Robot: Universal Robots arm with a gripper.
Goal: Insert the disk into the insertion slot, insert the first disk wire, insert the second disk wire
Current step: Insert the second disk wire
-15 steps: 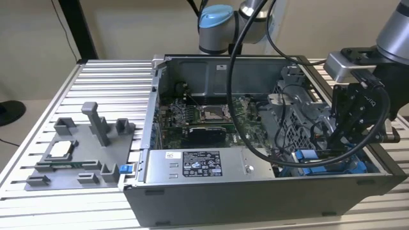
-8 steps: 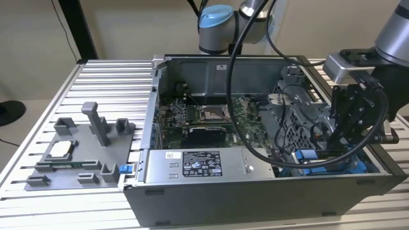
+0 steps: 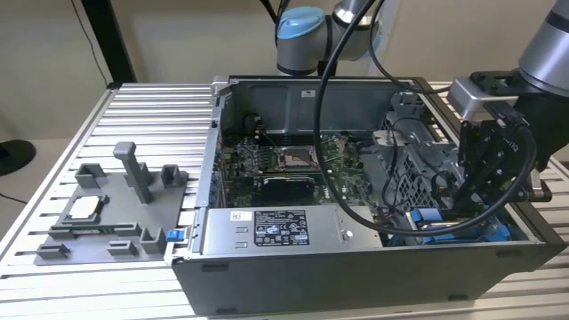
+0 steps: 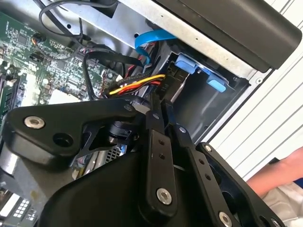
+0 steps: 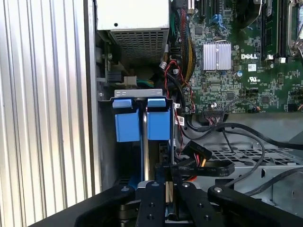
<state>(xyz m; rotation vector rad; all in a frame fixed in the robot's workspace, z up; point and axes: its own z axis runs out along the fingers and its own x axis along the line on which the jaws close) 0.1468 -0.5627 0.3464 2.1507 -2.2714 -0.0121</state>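
Blue-framed disk (image 5: 142,124) sits in the slot (image 5: 137,94), computer case's four o'clock corner. My claw (image 5: 169,189) is pinched on a wire connector (image 5: 199,168). Misalignment could bend it.

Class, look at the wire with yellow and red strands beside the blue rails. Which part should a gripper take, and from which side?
Probably best to take the black plug at the end of the wire, not the strands: the plug looks rigid and flat-sided, while the strands would flex. Come in through the open side of the case, since its metal walls close off the other sides.
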